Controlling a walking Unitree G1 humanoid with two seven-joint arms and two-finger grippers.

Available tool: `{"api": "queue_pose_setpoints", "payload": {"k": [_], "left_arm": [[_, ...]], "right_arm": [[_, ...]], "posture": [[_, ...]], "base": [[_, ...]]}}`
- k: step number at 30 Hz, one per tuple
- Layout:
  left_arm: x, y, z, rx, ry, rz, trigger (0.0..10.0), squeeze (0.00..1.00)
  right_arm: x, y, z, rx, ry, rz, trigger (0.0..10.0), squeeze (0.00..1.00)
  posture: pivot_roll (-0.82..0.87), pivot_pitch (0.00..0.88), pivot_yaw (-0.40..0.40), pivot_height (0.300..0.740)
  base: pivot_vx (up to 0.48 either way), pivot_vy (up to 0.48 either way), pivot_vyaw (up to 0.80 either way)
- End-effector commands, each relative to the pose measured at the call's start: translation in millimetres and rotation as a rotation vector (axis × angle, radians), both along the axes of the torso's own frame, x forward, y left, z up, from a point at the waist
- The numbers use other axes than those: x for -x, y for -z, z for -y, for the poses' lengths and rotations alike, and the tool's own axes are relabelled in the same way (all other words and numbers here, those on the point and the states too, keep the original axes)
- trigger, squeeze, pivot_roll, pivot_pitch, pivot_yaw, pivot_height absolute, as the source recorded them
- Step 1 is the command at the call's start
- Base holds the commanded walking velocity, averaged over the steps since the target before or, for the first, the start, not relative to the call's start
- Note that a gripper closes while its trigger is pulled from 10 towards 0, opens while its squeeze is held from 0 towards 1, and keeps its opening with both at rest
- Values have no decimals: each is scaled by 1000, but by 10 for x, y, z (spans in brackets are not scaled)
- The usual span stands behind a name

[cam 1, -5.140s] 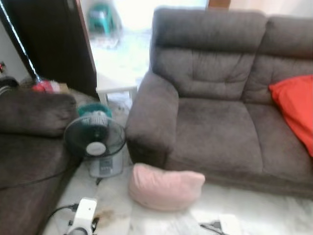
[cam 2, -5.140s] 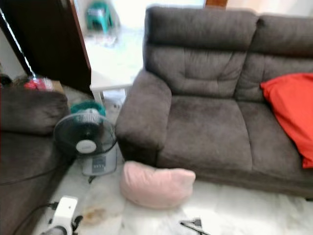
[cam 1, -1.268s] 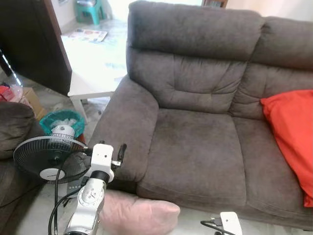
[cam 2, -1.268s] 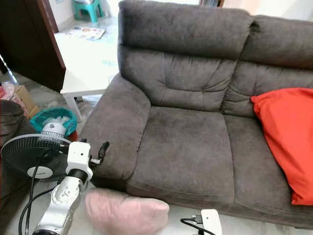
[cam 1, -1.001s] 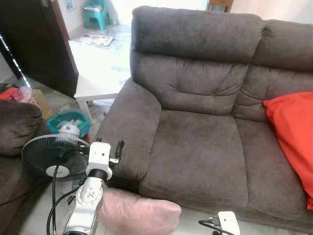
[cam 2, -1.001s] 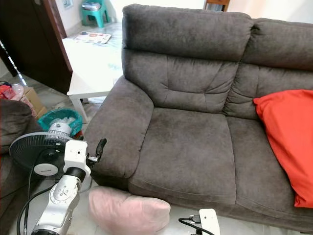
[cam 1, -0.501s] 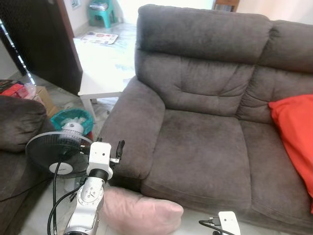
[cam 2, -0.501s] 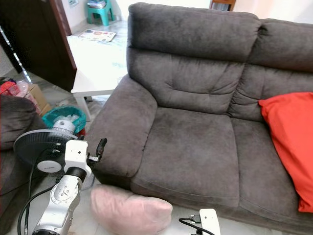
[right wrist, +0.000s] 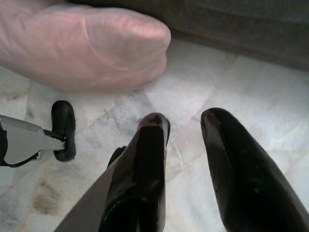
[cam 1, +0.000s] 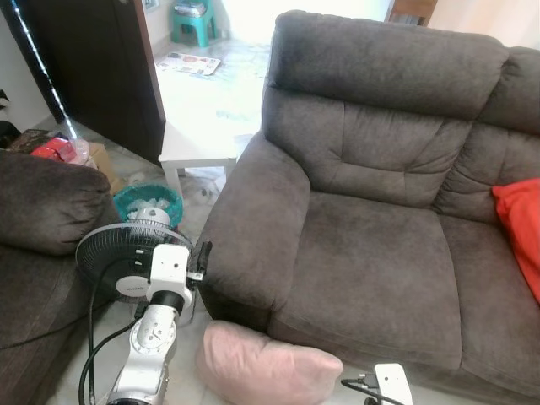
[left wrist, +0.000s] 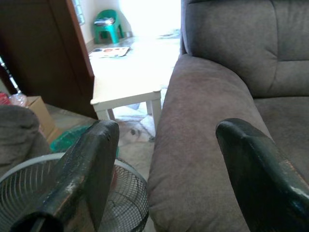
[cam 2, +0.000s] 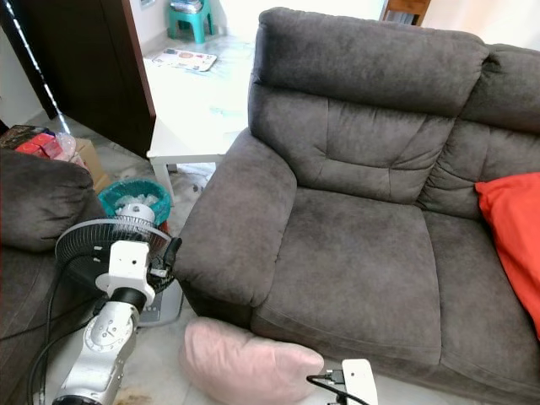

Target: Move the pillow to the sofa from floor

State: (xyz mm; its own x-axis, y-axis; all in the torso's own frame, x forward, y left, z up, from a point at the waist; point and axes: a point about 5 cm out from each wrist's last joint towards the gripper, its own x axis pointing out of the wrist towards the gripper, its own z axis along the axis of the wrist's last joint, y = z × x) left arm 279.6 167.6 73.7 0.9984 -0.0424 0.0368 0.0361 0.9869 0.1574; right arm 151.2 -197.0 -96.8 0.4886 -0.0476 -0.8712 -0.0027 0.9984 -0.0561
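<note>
The soft pale pink pillow [cam 1: 266, 368] is one plain colour with no pattern. The large fabric sofa [cam 1: 380, 245] is dark grey-brown and plain. On its seat lies a bright orange-red cushion [cam 1: 521, 232]. The stone floor [right wrist: 203, 145] is whitish marble with faint grey veins and a small brownish stain. The round electric fan [cam 1: 126, 261] has a black wire cage and a white centre. Behind it stands a teal plastic basket [cam 1: 148, 201]. The low table [cam 1: 207, 126] is white. The wooden door [cam 1: 101, 67] is very dark brown. A small plastic stool [cam 1: 191, 18] is green. The left gripper [left wrist: 164, 159] has black fingers [left wrist: 91, 164]; the arm is silver and white.
</note>
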Motion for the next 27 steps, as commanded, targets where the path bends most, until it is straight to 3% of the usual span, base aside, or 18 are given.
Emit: {"api": "queue_pose_setpoints", "payload": {"k": [1,15,18,23,27], "left_arm": [[-15,-7,37,5,8,2,10000,0],[-24,-32,57,1,13,17,10000,0],[-36,-132,52,-13,-13,69,10000,0],[-108,-479,60,-52,-15,219,10000,0],[-130,-618,90,-57,-17,279,10000,0]], "right_arm": [[15,-1,42,12,12,1,10000,0],[4,-9,34,-8,38,29,10000,0],[-14,-21,31,-18,47,59,10000,0],[-76,-68,15,-55,69,157,10000,0],[-74,-66,11,-61,69,154,10000,0]], "posture": [[191,49,-58,740],[191,54,-57,740],[194,57,-59,740],[190,55,-55,740],[189,51,-54,740]], "base": [[0,0,0],[0,0,0],[0,0,0],[0,0,0],[0,0,0]]}}
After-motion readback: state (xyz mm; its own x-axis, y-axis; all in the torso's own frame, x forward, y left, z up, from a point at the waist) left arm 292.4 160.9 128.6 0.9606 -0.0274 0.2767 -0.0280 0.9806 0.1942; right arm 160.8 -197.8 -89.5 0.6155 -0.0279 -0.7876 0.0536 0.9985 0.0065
